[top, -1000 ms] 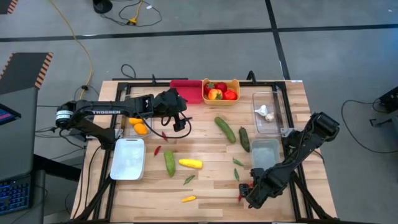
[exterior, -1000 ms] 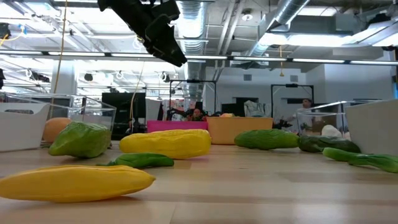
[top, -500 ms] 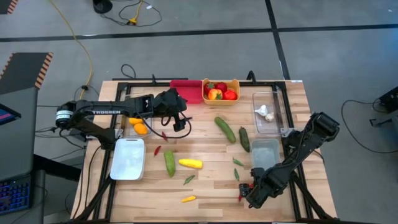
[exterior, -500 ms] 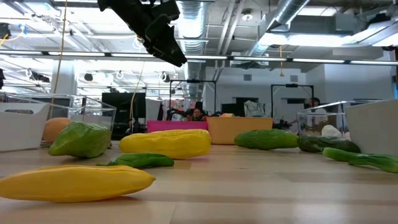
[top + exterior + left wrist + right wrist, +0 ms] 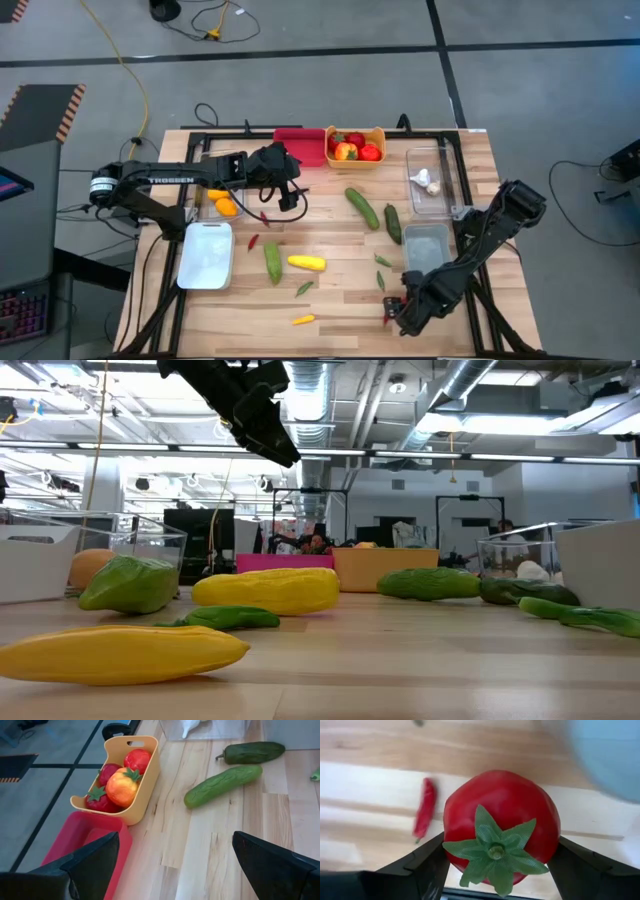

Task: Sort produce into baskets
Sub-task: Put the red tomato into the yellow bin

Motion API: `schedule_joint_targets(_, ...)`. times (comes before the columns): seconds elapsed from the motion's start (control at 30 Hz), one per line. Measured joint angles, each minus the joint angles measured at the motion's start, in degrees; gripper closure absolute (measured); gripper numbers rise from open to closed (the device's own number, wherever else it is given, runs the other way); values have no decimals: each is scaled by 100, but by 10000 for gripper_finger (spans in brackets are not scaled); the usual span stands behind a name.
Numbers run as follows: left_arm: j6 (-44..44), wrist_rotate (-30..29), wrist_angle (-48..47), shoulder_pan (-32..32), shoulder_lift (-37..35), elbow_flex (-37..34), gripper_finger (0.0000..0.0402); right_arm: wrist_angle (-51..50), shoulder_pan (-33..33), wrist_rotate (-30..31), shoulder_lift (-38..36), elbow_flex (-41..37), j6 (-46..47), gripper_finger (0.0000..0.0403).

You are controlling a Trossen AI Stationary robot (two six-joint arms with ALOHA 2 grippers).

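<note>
High view: left gripper (image 5: pixel 290 196) hangs over the table (image 5: pixel 330 300) just in front of the red bin (image 5: pixel 300 146), jaws wide apart, nothing in them.
Right gripper (image 5: pixel 396 312): down at the near right edge, jaws clamped on a red tomato (image 5: pixel 501 822), that one's still on the table.
Right wrist view: tomato fills the gap between the fingers (image 5: pixel 420 865), stem side toward the camera, and a small red chili (image 5: pixel 424 808) lies on the wood past it.
Yellow bin (image 5: pixel 356 147): back edge, touching the red bin, a few red and orange pieces inside.
Cucumbers (image 5: pixel 363 208): two, mid-table.
Garlic (image 5: pixel 427 181): in the clear tub (image 5: pixel 432 182) on the right.
White tray (image 5: pixel 206 255): left side.
</note>
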Motion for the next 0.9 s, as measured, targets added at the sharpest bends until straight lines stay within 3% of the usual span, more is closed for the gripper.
schedule_joint_targets(0.27, 0, 0, 0, 0, 0, 0, 26, 876, 0, 896, -285, -4, -300, 82)
schedule_joint_targets(0.5, 0, -1, 0, 0, 0, 0, 26, 1349, -80, 2030, -864, -4, -800, 82)
schedule_joint_targets(0.73, 0, -2, 1, 0, 1, 0, 26, 1537, -561, 3235, -1605, -4, -2615, 82)
schedule_joint_targets(0.9, 0, 0, 0, 0, 2, 0, 26, 1270, -1312, 3398, -2094, -2, -4310, 82)
